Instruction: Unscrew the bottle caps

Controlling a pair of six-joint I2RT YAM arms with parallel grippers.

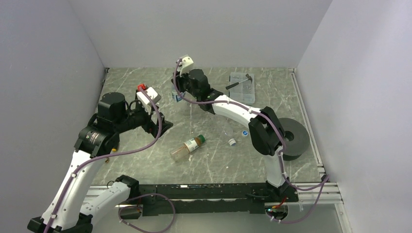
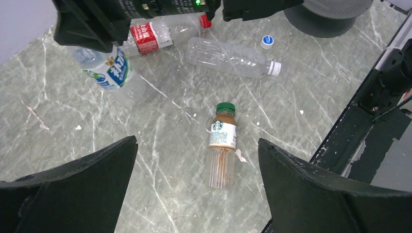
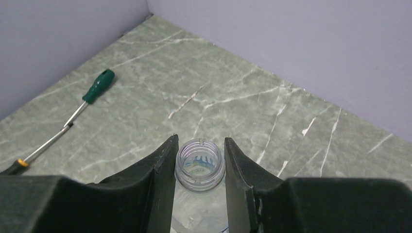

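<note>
While right jaws clench uncapped bottle point(image 3: 200, 165) at neck, left jaws gape above amber bottle point(image 2: 222, 141).

Plastic bottles: four. One clear blue-white-labelled bottle point(image 2: 111, 73), one clear red-labelled bottle point(image 2: 150, 35), one tall slim clear bottle point(image 2: 228, 57), one amber bottle point(image 2: 222, 145).

Round screw caps: four. The red cap point(image 2: 205, 22), dark green cap point(image 2: 225, 108) and white cap point(image 2: 275, 68) are fitted; the white-and-blue cap point(image 2: 267, 41) lies loose near the dark grey round roll point(image 2: 330, 17).

Green-handled screwdriver point(image 3: 97, 87): one.

Hammer point(image 1: 238, 83): one.

Green-handled screwdriver point(image 3: 68, 124) lies on marble table point(image 3: 252, 97); hammer point(image 1: 238, 82) rests on clear box point(image 1: 245, 95).
</note>
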